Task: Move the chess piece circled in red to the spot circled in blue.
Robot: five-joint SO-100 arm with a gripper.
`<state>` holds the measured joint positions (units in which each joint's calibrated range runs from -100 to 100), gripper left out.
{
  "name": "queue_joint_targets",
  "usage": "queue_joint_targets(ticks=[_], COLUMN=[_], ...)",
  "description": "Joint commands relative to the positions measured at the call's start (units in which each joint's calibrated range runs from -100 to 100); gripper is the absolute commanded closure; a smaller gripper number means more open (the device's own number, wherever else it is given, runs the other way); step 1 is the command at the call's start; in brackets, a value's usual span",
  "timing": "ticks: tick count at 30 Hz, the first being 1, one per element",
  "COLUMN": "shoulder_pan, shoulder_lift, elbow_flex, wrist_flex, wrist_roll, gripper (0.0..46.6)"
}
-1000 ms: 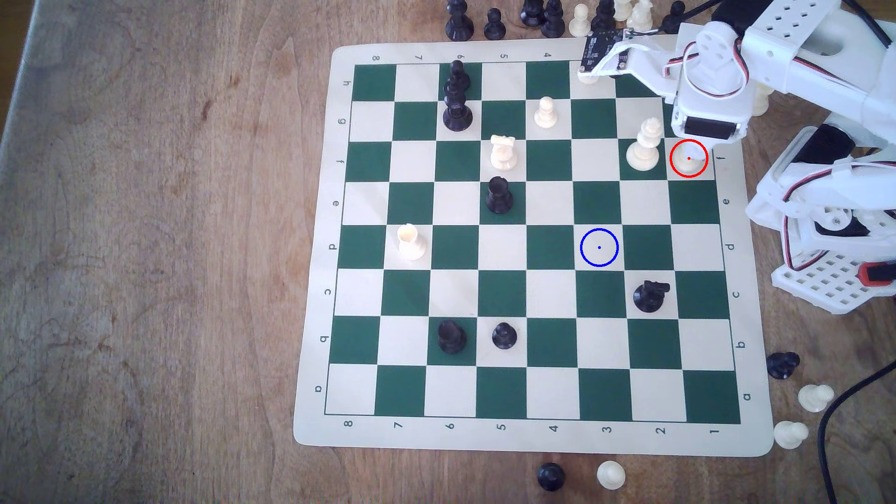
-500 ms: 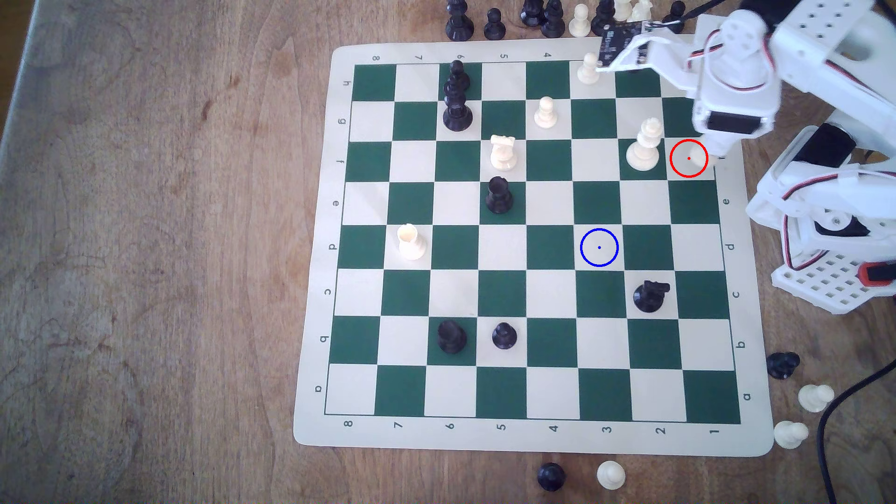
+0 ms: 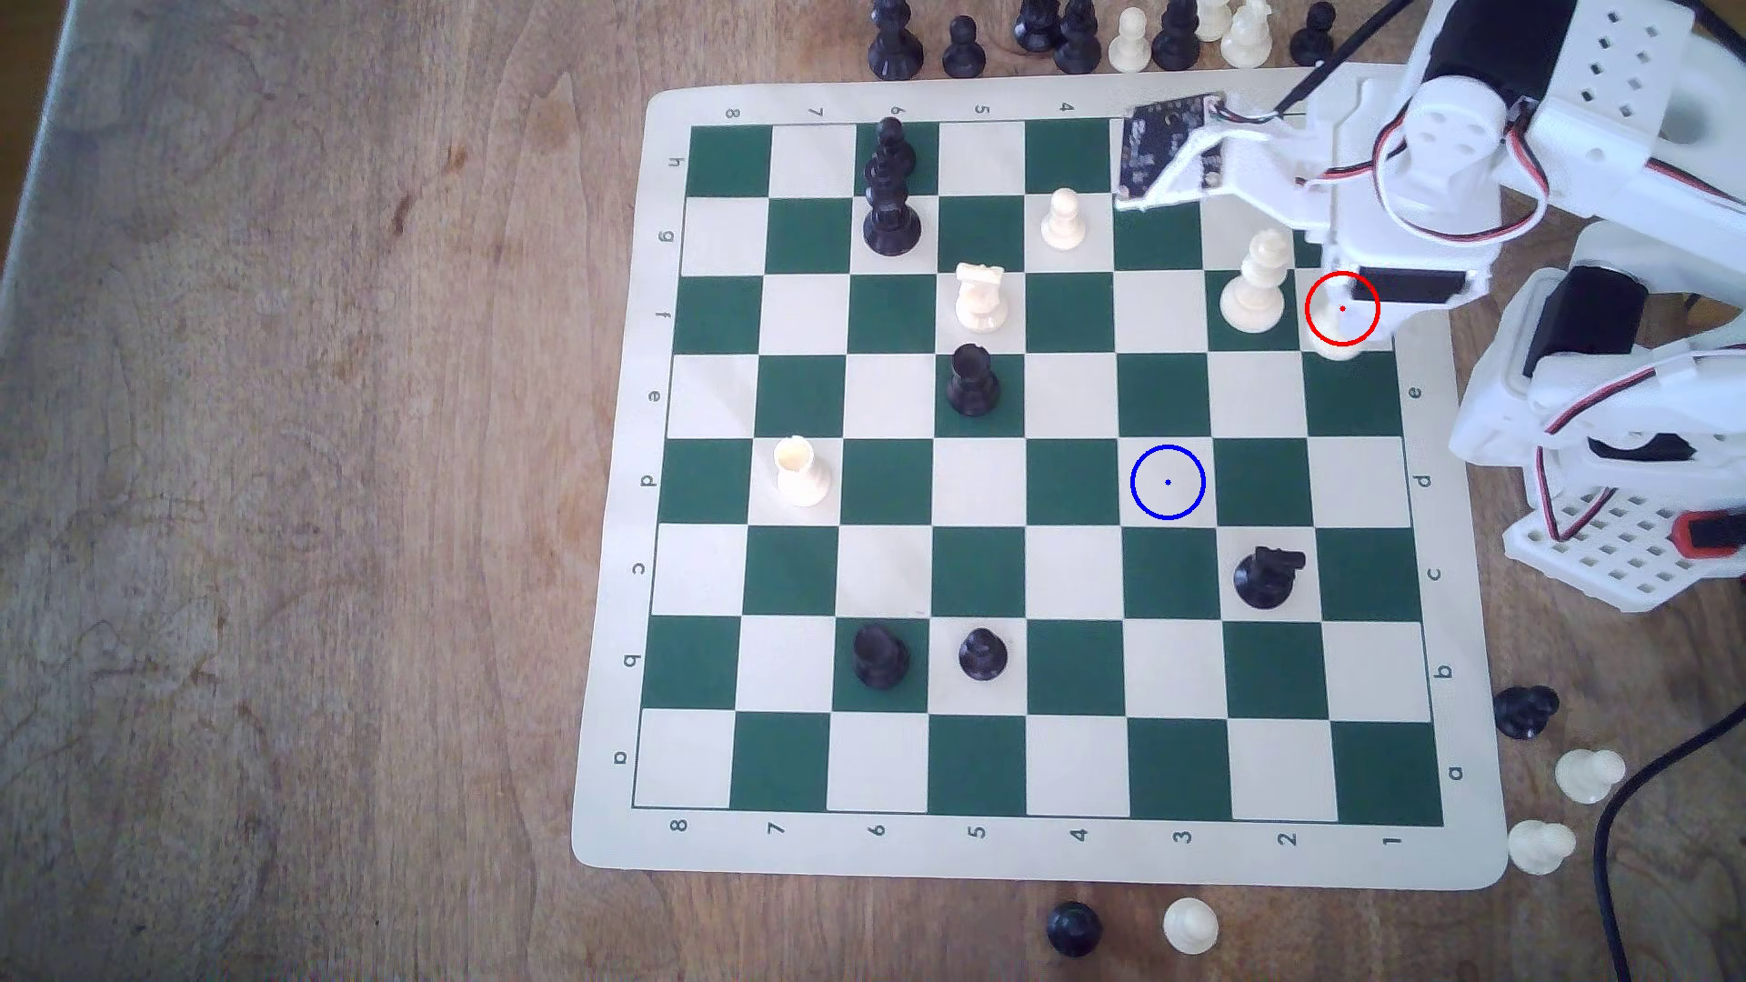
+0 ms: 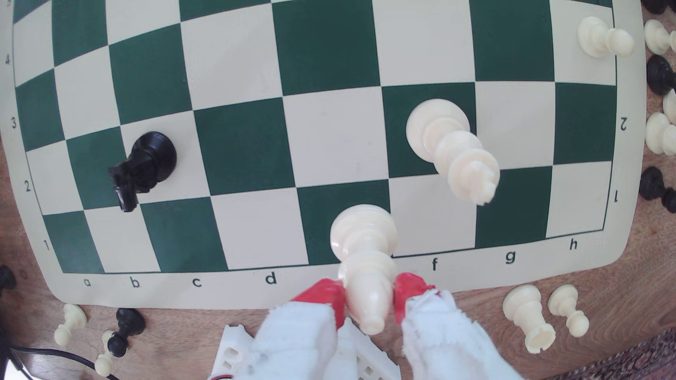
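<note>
The cream chess piece (image 4: 365, 288), with a wide round base and a pointed tip, sits between my gripper's (image 4: 369, 297) red fingertips (image 4: 406, 292), which press on its slim body from both sides. Its base hangs over the line between the f1 and e1 squares; I cannot tell whether it rests on the board. In the exterior view the arm covers most of the piece, and its base (image 3: 1337, 347) pokes out just below the red ring (image 3: 1342, 309). The spot, a blue ring (image 3: 1168, 482) with a centre dot, marks a bare pale square toward the board's middle.
A taller crowned cream piece (image 3: 1254, 283) stands one square from the held piece. A black knight (image 3: 1266, 574) stands diagonally beyond the blue ring. Other pieces dot the green and cream board (image 3: 1068, 850). Spare pieces lie off the board along its edges (image 3: 1540, 845).
The arm shifted a little toward the exterior view's right, then came back higher over the red ring. The piece's base has shifted from inside the ring to just below it.
</note>
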<state>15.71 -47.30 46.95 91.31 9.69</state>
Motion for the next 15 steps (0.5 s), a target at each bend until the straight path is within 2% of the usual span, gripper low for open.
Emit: queue_joint_targets(ticks=[1, 9, 15], shoulder_pan=[-3.39, -11.91, -17.47], shoulder_lift=[0.78, 8.76, 10.37], elbow_flex=[-3.7, -3.07, -2.8], wrist_flex=[-2.78, -12.61, -16.29], wrist_roll=[-1.9, -7.47, -10.4], gripper=[46.3, 46.3, 46.4])
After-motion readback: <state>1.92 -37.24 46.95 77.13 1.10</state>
